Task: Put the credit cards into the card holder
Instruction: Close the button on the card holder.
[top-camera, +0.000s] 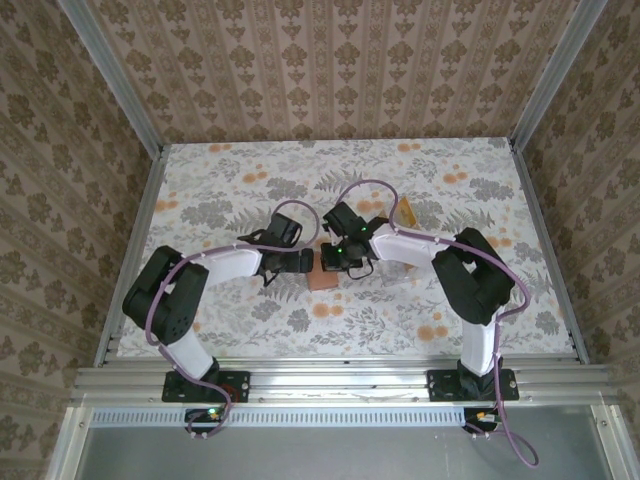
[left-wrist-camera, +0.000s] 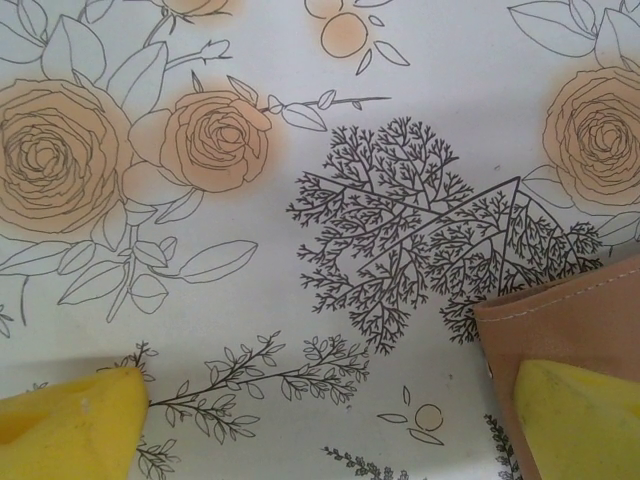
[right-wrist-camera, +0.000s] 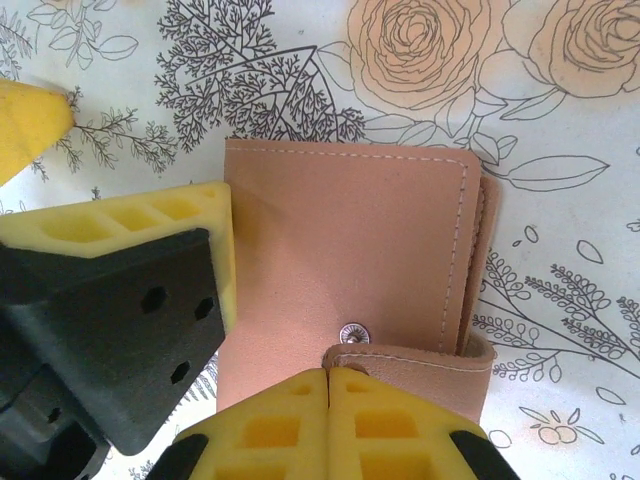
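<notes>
This is looking like a robotics lab test cell, dressed up as a home. A left arm (top-camera: 190, 285) and a right arm (top-camera: 470, 270) are sitting bolted to an aluminium rail (top-camera: 340, 377) at the table's near edge, with purple cables (top-camera: 372, 183) looping off them. Bare metal posts (top-camera: 112, 72) are framing flat panels (top-camera: 330, 70) that are wearing patterned wallpaper, and a flower-printed cloth (top-camera: 230, 180) is covering the table.
</notes>
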